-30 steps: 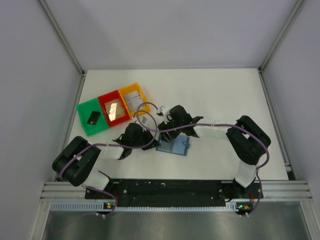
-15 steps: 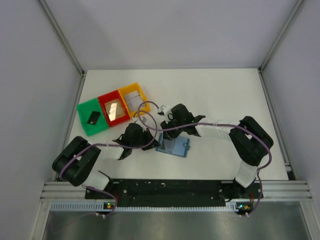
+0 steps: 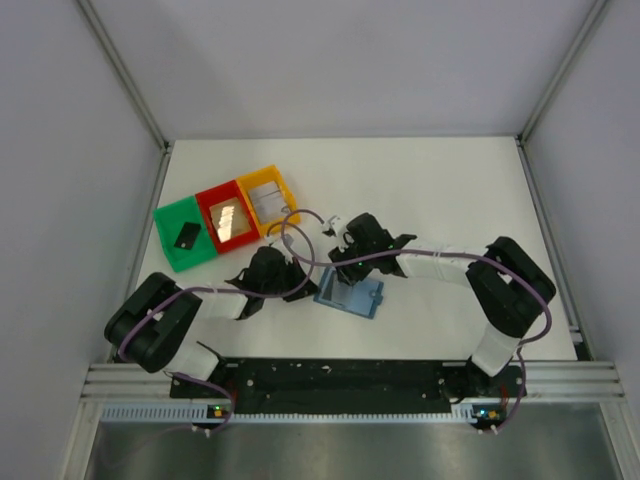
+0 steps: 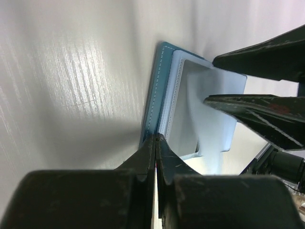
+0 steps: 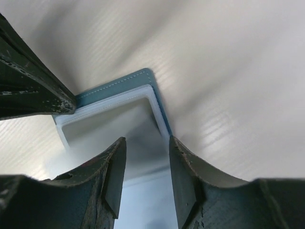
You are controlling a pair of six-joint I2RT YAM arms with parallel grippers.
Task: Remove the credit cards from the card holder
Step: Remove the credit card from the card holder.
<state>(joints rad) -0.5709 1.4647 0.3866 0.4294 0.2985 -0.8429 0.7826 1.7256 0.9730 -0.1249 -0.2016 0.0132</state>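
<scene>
You are pressing the left gripper (image 4: 156, 139), its jaws fully closed, tip-down against one edge of the small flat blue card holder (image 3: 356, 296), which is lying open on the white table (image 3: 450, 190). You are holding the right gripper (image 5: 146, 143) partly open over the holder's paler grey-blue inner pocket; I cannot tell whether it is touching a card. Left of the holder and farther from the arm bases, the green (image 3: 200, 255), red (image 3: 218, 192) and yellow (image 3: 255, 176) plastic trays are sitting in a row.
</scene>
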